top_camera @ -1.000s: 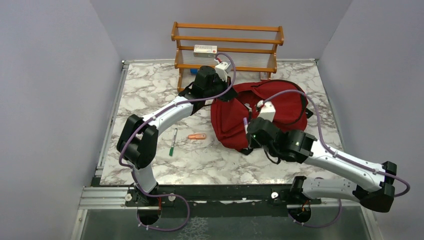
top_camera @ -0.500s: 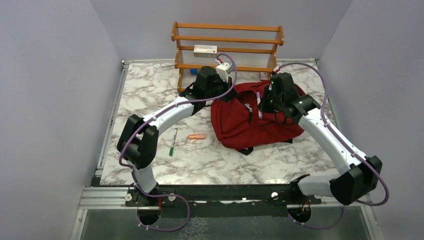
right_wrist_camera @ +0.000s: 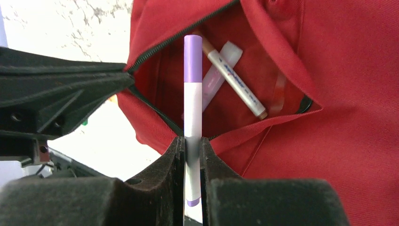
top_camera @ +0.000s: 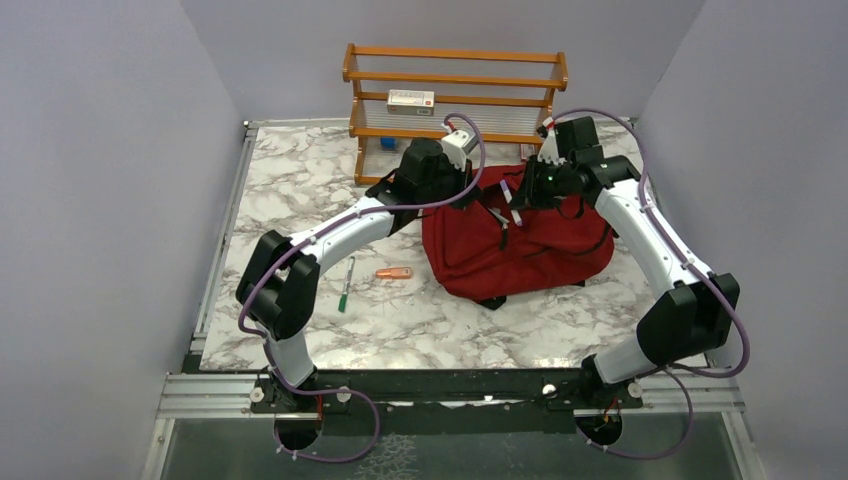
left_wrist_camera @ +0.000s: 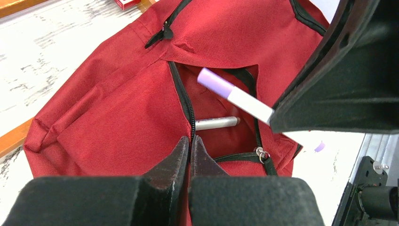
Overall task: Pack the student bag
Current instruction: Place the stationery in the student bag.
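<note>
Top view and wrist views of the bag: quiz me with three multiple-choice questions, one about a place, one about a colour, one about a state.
1. Where does the green pen lie?
A. On the table, left of the bag
B. On the shelf
C. On top of the bag

2. What colour is the cap of the marker in the right gripper?
A. Green
B. Purple
C. Orange

3. How is the bag's pocket?
A. Zipped shut
B. Open and empty
C. Open, with markers inside

Answers:
1 A: the top view shows it on the marble beside an orange item.
2 B: the right wrist view shows a purple cap on a white barrel.
3 C: at least two markers lie in the gap, while the left gripper pinches the pocket's edge.
</note>
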Motion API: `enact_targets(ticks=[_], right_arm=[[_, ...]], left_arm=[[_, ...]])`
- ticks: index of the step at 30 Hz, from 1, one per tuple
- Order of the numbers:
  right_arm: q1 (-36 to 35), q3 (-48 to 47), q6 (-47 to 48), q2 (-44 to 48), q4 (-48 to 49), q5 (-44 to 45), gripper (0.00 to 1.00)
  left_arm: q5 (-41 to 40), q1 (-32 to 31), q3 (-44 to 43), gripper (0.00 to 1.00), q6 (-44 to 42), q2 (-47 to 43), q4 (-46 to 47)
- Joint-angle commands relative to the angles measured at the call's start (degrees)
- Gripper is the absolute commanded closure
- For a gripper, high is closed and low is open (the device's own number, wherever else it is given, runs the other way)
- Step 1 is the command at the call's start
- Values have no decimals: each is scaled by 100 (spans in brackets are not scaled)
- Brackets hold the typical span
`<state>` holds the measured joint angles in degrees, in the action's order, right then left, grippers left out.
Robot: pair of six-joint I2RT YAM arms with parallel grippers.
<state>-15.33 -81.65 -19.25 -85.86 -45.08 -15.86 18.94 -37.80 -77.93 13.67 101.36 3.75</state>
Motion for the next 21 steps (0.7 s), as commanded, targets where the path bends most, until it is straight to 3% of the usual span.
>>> enact_targets(ticks=[1, 10, 17, 21], right_arm=[[47, -159, 282, -156, -531, -508, 100], [48, -105, 368, -308, -620, -633, 99], [48, -261, 221, -775, 101, -785, 99], [48, -518, 139, -1096, 516, -810, 88]], left_arm=[[-177, -17, 6, 100, -115, 26, 36], [-120, -43, 10, 100, -90, 33, 46], [-132, -59, 14, 100, -119, -2, 48], [-128, -93, 16, 100, -136, -32, 40]])
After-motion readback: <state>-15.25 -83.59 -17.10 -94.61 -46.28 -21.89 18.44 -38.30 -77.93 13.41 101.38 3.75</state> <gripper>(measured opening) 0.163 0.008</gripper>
